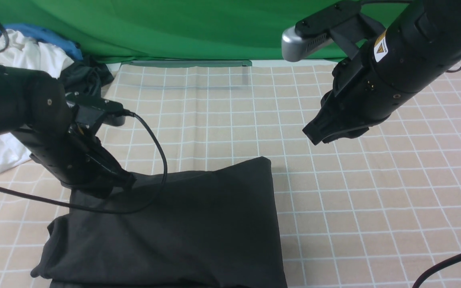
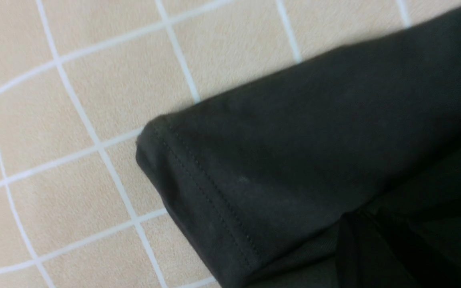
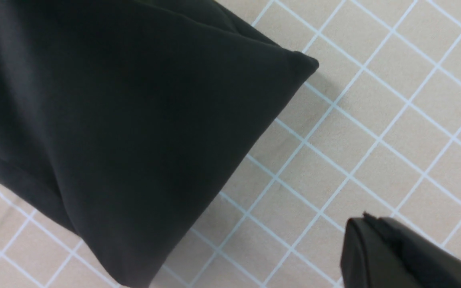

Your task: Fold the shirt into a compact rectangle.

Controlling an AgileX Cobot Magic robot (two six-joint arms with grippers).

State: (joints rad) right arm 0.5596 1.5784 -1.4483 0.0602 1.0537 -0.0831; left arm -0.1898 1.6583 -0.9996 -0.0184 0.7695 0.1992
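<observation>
Green backdrop (image 1: 174, 28) cloth is hung behind a surface (image 1: 222, 120) covered in beige fabric with a white grid. Far to the left of the left end effector (image 1: 124, 182) and beyond it, a white garment (image 1: 26, 56) is heaped at the edge of the surface, with a blue garment (image 1: 42, 34) and a dark garment (image 1: 88, 76) bunched beside it. The left end effector is lowered to the far left corner of the shirt (image 1: 198, 224). It is shut, but whether it is clenched on the fabric cannot be told, since its tips are lost against the black cloth. A black cable (image 1: 160, 156) is looped from that arm across the shirt's far edge. In the left wrist view a hemmed corner (image 2: 154, 140) with a double row of stitching is seen lying on the grid. The shirt is laid folded in a broad, roughly rectangular block, on the near side of both end effectors and mostly between them, with looser layers showing at its near left. Its far right corner (image 3: 302, 64) is seen resting on the surface in the right wrist view. The right end effector (image 1: 314, 134) is held in the air, up and to the right of that corner and well apart from it. Nothing is carried in it, and it is shut.
</observation>
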